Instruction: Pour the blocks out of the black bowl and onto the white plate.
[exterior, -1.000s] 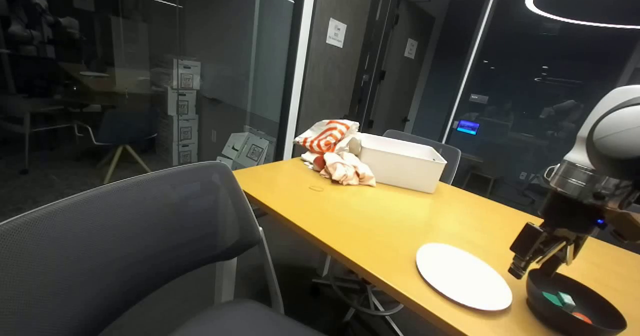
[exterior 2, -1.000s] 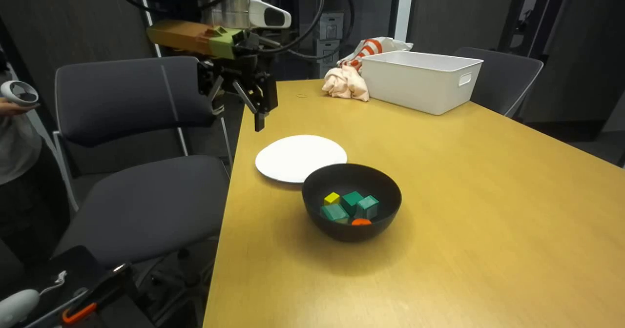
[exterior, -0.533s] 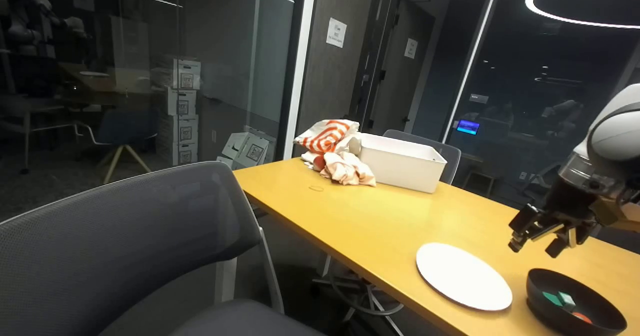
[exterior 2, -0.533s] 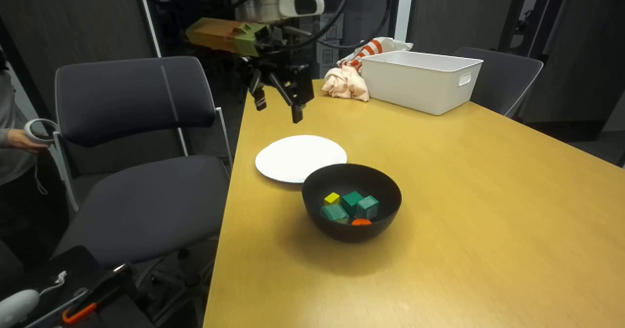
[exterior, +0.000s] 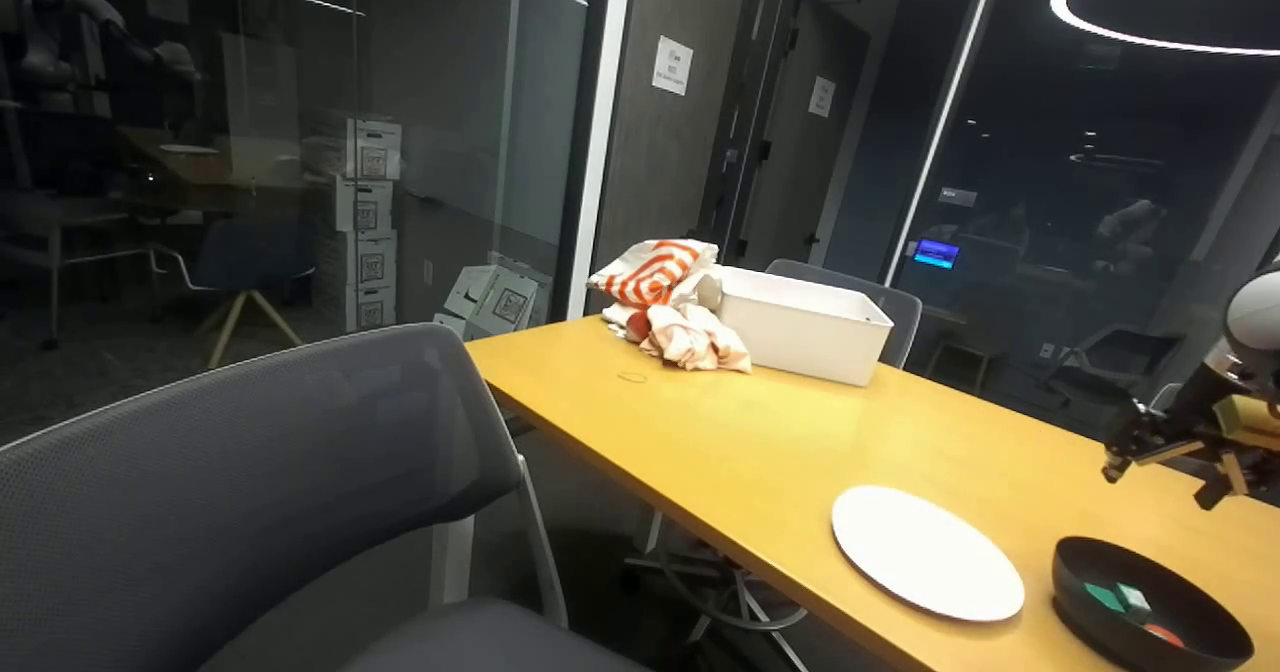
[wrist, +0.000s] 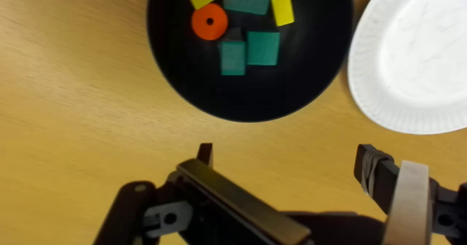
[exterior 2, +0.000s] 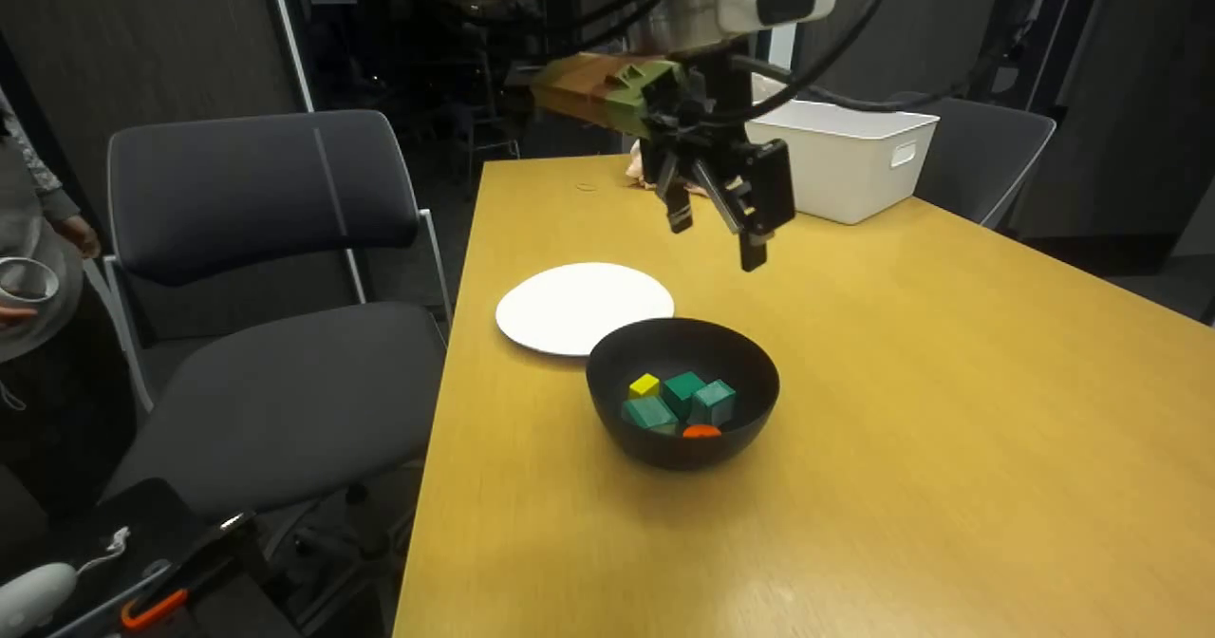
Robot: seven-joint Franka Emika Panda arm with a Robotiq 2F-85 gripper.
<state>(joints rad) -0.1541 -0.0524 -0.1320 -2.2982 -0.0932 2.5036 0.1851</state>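
Observation:
The black bowl [exterior 2: 682, 453] stands upright on the table in both exterior views [exterior: 1100, 627]. It holds several small blocks: teal and green ones [wrist: 263, 49], yellow ones [wrist: 282, 8], and an orange disc [wrist: 219, 28] with a hole. The white plate [exterior 2: 584, 308] lies flat and bare close beside the bowl; it also shows in an exterior view [exterior: 925, 552] and at the right of the wrist view [wrist: 423, 66]. My gripper [wrist: 284, 155] is open and empty, above the table beyond the bowl [exterior 2: 717, 237]. In the wrist view the bowl [wrist: 255, 99] lies ahead of the fingertips, its far part cut off.
A white rectangular box [exterior: 805, 327] stands at the table's far end beside a striped bag [exterior: 655, 272] and a crumpled cloth [exterior: 695, 340]. The plate lies near the table edge, with a chair [exterior 2: 285, 410] alongside. A person [exterior 2: 38, 239] shows at the left edge.
My open gripper has moved to the right in both exterior views, away from the plate's side. In an exterior view it has also risen from near the bowl. Bowl, blocks and plate have not moved.

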